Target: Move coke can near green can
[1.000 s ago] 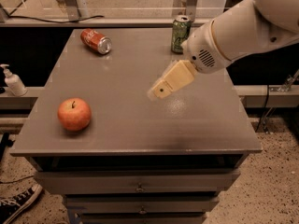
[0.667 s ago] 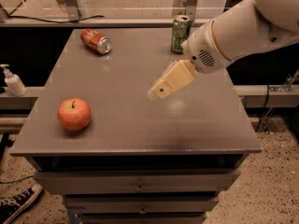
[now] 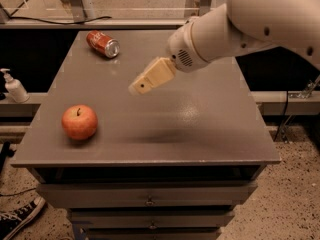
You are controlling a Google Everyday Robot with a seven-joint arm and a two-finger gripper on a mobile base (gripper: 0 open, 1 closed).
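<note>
Single camera view, looking down on a grey counter [image 3: 210, 124].

**Counts.** One coke can [image 3: 102, 43], one apple [image 3: 79, 122], one hand [image 3: 142, 84] and one white arm [image 3: 260, 19] are showing on or over the counter. Off it, one pump bottle [image 3: 14, 86] is standing on a low ledge at the left edge of the frame, and one dark shoe [image 3: 15, 221] is showing at the lower left. Three drawers [image 3: 150, 201] are sitting under the counter top.

**Task thing.** The coke can is lying on its side in the upper left of the frame, close to the counter's far edge and its far left corner, with its silver end facing right and toward the camera.

**Hand.** The beige hand is hanging above the counter just left of the frame's centre, pointing down and left, well apart from both the coke can and the apple. Whether it is clenched or released cannot be told. Nothing is seen in it.

**Edges and room.** The apple is resting near the counter's left edge, toward the front. The counter's centre, front strip and right half are showing bare surface. The arm is crossing the upper right of the frame, covering the far right corner.
</note>
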